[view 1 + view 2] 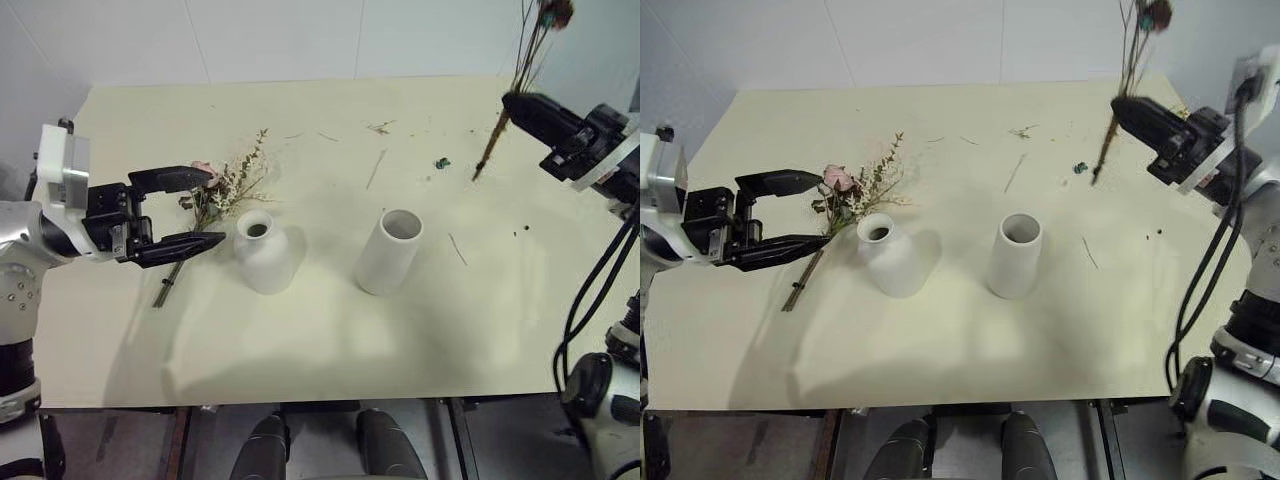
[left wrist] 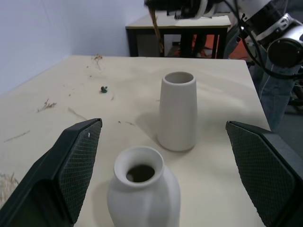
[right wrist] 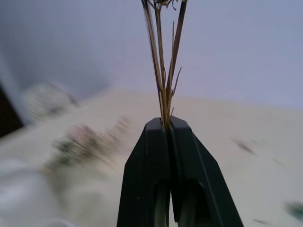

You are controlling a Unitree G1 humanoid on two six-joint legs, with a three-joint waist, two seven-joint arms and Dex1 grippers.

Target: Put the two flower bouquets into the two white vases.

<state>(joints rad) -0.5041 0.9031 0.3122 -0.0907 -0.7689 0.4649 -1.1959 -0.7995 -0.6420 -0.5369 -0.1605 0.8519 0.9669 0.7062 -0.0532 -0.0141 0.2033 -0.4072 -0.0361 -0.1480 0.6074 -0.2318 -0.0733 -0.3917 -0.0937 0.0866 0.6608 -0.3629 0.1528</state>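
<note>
Two black fingers of the right gripper (image 1: 512, 103) pinch the small bouquet's (image 1: 527, 60) stems, lifted above the table's (image 1: 330, 340) far right. The left gripper (image 1: 195, 208) hangs spread beside the squat vase (image 1: 262, 252), over the rose bouquet (image 1: 845, 205) lying flat. The tall vase (image 1: 389, 251) stands just right.

Matt surfaces nearly everywhere I look

I see both white vases, squat (image 1: 262, 250) and tall (image 1: 389, 250), as matt and smooth like unglazed ceramic; the table (image 1: 330, 340) is dull cream laminate; the left gripper (image 2: 165, 170) pads (image 2: 78, 165) are black, cross-hatched rubbery plastic; the smaller bouquet (image 1: 520, 75) has dry, woody stems.
</note>
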